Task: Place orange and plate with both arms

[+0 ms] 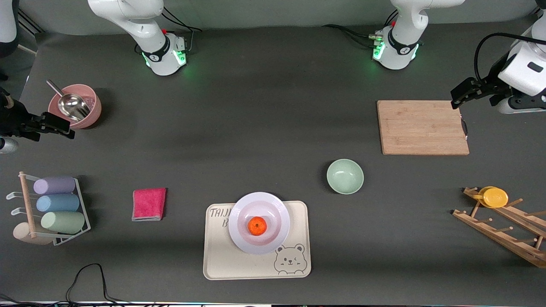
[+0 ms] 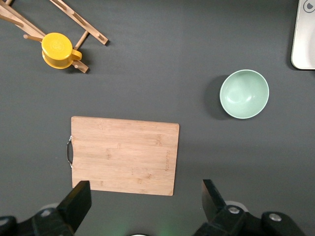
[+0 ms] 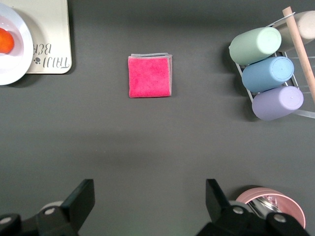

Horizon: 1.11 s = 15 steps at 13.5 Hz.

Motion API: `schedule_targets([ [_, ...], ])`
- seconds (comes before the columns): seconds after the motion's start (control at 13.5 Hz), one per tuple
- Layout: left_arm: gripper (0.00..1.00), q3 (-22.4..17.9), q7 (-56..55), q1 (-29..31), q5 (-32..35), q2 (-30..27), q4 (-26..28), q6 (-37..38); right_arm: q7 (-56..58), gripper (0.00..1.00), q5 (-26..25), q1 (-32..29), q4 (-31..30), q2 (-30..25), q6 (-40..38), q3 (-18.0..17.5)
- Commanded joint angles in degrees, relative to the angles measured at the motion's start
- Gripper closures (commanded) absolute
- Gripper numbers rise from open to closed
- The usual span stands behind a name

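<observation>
The orange [image 1: 257,226] lies in the middle of the white plate [image 1: 244,238]. The plate rests on a cream bear tray [image 1: 222,264] near the front camera. The right wrist view shows an edge of the orange [image 3: 4,40] and the plate [image 3: 12,61]. My left gripper [image 1: 457,97] is open and empty, up by the edge of the cutting board at the left arm's end; in the left wrist view [image 2: 146,194] its fingers stand wide apart. My right gripper [image 1: 70,129] is open and empty, up beside the pink bowl; it also shows in the right wrist view [image 3: 149,191].
A bamboo cutting board [image 1: 422,127] and a mint-green bowl [image 1: 345,176] lie toward the left arm's end, with a wooden rack holding a yellow cup [image 1: 495,197]. A pink cloth [image 1: 149,204], a rack of pastel cups [image 1: 55,204] and a pink bowl with a metal scoop [image 1: 76,106] lie toward the right arm's end.
</observation>
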<state>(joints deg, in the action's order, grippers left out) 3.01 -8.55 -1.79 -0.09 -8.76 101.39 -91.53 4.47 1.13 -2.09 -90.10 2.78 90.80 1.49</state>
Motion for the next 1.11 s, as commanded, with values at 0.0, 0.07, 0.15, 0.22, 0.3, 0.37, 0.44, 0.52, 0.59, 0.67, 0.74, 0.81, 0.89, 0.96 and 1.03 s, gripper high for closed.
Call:
schedule_targets([
  [0.0, 0.00, -0.1, -0.3, 0.0, -0.6, -0.1, -0.8, 1.4, -1.7, 0.00, -1.7, 0.3, -1.2, -1.6, -0.4, 0.0],
  [0.07, 0.00, -0.1, -0.3, 0.0, -0.6, -0.2, -0.8, 1.4, -1.7, 0.00, -1.9, 0.3, -1.3, -1.6, -0.4, 0.0],
  [0.15, 0.00, -0.1, -0.3, -0.1, -0.6, -0.2, -0.8, 1.4, -1.7, 0.00, -1.9, 0.3, -1.2, -1.5, -0.4, 0.0],
  [0.22, 0.00, 0.0, -0.3, -0.1, -0.5, -0.1, -0.8, 1.3, -1.7, 0.00, -1.9, 0.3, -1.1, -1.4, -0.3, 0.0],
  [0.3, 0.00, 0.1, -0.3, -0.2, -0.5, -0.2, -0.9, 1.2, -1.7, 0.00, -1.9, 0.3, -1.1, -1.4, -0.4, 0.0],
  [0.37, 0.00, 0.1, -0.4, -0.4, -0.5, -0.2, -0.8, 1.3, -1.7, 0.00, -1.9, 0.3, -1.0, -1.3, -0.4, 0.0],
  [0.44, 0.00, 0.1, -0.4, -0.3, -0.5, -0.2, -0.8, 1.4, -1.7, 0.00, -1.9, 0.2, -1.0, -1.2, -0.3, 0.0],
  [0.52, 0.00, 0.1, -0.4, -0.1, -0.5, -0.2, -0.8, 1.3, -1.7, 0.00, -2.0, 0.3, -1.0, -1.2, -0.3, 0.0],
  [0.59, 0.00, 0.1, -0.4, -0.1, -0.5, -0.2, -0.8, 1.2, -1.7, 0.00, -2.0, 0.3, -1.0, -1.1, -0.3, 0.0],
  [0.67, 0.00, 0.1, -0.4, -0.2, -0.5, -0.2, -0.9, 1.3, -1.7, 0.00, -2.0, 0.3, -0.9, -0.9, -0.3, 0.0],
  [0.74, 0.00, 0.1, -0.4, -0.4, -0.5, -0.2, -0.9, 1.3, -1.7, 0.00, -2.1, 0.3, -0.6, -0.7, -0.3, 0.0],
  [0.81, 0.00, 0.2, -0.4, -0.4, -0.5, -0.2, -0.9, 1.3, -1.7, 0.00, -2.0, 0.2, -0.5, -0.6, -0.3, 0.0],
  [0.89, 0.00, 0.2, -0.4, -0.4, -0.5, -0.2, -0.9, 1.2, -1.7, 0.00, -2.0, 0.2, -0.3, -0.6, -0.3, 0.0],
  [0.96, 0.00, 0.2, -0.4, -0.3, -0.5, -0.2, -0.9, 1.3, -1.7, 0.00, -2.0, 0.2, -0.2, -0.5, -0.3, 0.0],
  [1.03, 0.00, 0.2, -0.4, -0.3, -0.5, -0.2, -0.9, 1.3, -1.5, 0.00, -2.0, 0.2, -0.3, -0.5, -0.3, 0.0],
])
